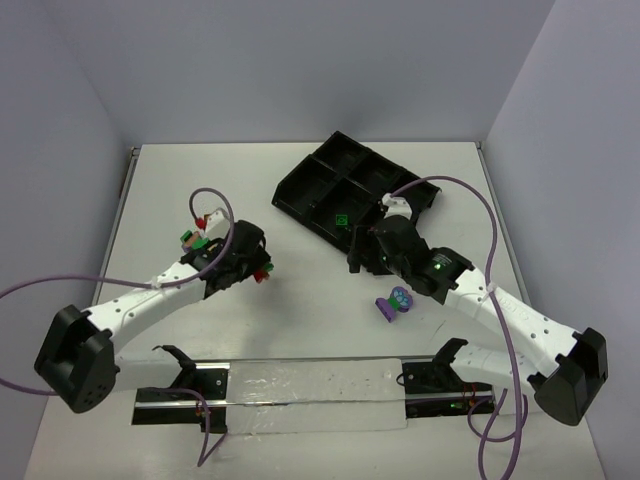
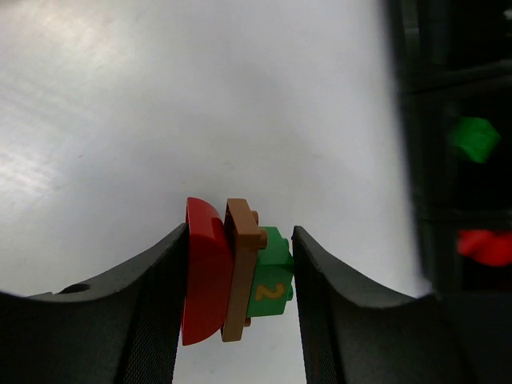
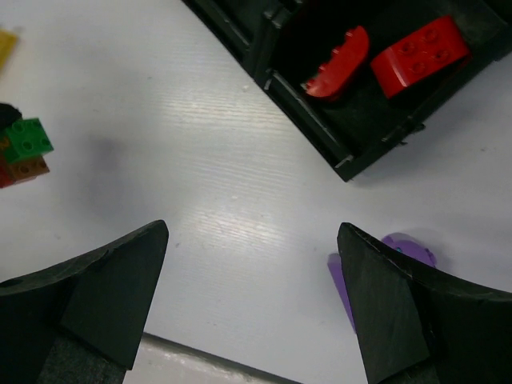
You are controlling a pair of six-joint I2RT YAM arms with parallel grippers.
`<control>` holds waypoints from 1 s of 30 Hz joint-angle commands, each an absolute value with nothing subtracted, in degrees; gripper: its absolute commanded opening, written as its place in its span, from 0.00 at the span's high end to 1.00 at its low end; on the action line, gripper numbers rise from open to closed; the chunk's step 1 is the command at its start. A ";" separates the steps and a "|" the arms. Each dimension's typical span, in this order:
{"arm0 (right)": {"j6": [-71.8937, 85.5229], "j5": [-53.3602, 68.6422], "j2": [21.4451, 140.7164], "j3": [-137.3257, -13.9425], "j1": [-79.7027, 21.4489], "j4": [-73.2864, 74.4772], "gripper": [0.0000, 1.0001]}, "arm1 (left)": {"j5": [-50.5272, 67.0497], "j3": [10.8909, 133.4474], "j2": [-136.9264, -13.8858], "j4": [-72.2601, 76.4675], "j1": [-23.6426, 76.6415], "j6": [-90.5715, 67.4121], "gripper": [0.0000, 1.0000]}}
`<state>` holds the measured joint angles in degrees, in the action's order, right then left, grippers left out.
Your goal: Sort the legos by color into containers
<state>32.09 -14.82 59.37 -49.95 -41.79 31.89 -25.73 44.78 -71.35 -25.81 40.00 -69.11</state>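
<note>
The white table (image 1: 300, 330) lies between pale walls. The left gripper (image 2: 240, 276) is clamped on a small stack (image 2: 232, 272) held above the table. A curved red piece (image 2: 204, 272) presses against one finger (image 2: 152, 312). A brown plate (image 2: 240, 268) sits in the middle, and a green brick (image 2: 272, 284) printed with a 2 presses against the other finger. The right gripper (image 3: 252, 264) has its jaws wide apart with nothing between them, well above bare table near a corner of the tray (image 1: 285, 197). A purple lego (image 1: 395, 302) with a flower-shaped top lies on the table beside the right arm, apart from the tray; in the right wrist view one finger partly hides it. The black tray sits at the far middle-right, turned at an angle. Its corner compartment nearest the right gripper holds two red legos close together, a curved one (image 3: 340, 60) and a studded block (image 3: 420, 52). Another compartment on the near side holds a single green lego (image 1: 341, 219). What the remaining compartments hold cannot be told.
</note>
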 commanded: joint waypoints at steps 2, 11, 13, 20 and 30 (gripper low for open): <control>34.05 -3.03 57.65 -47.23 -43.40 13.33 0.07 | -18.58 49.91 -67.62 -18.41 38.56 -56.87 0.76; 38.72 7.18 66.99 -46.06 -43.86 -9.35 0.07 | -7.78 54.15 -69.04 -17.10 37.22 -59.86 0.75; 38.80 9.35 68.11 -46.54 -43.90 -11.81 0.07 | -6.38 54.58 -69.30 -17.27 37.00 -60.20 0.75; 38.72 13.80 75.40 -48.18 -43.98 -16.95 0.11 | -2.71 53.23 -67.70 -14.16 36.55 -61.54 0.75; 39.77 14.78 79.29 -48.24 -43.95 -19.32 0.32 | -1.41 52.31 -67.69 -13.29 36.04 -62.04 0.75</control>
